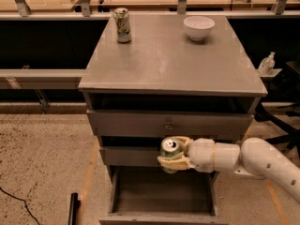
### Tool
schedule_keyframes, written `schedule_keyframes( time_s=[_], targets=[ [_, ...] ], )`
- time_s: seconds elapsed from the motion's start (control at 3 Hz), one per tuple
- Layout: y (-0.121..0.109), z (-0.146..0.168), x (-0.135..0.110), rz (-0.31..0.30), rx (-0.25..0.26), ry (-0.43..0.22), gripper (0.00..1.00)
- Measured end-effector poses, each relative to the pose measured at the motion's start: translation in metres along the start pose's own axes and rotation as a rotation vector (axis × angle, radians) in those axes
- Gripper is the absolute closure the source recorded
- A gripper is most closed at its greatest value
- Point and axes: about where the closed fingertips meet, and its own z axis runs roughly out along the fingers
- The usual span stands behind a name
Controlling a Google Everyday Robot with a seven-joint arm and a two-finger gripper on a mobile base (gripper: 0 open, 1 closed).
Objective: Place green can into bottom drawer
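Observation:
My gripper (172,154) comes in from the right on a white arm and is shut on the green can (170,150), a small green can with a silver top. It holds the can upright in front of the middle drawer, above the open bottom drawer (161,196). The bottom drawer is pulled out and its grey box looks empty. The can hangs over the back part of that drawer.
A grey cabinet (168,64) holds a paler silver-white can (122,25) at its back left and a white bowl (198,27) at its back right. The two upper drawers have small knobs (168,126). A small bottle (266,63) stands at the right. Speckled floor lies left.

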Motion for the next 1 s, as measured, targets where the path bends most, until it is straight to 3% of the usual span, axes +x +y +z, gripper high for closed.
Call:
schedule_keyframes(
  time_s=[0.33, 0.67, 1.0],
  targets=[
    [-0.002, 0.037, 0.06, -0.031, -0.061, -0.05, 1.0],
    [0.004, 0.067, 0.139, -0.015, -0.108, -0.039, 1.0],
    [0.005, 0.068, 0.142, -0.013, -0.109, -0.04, 1.0]
  ],
)
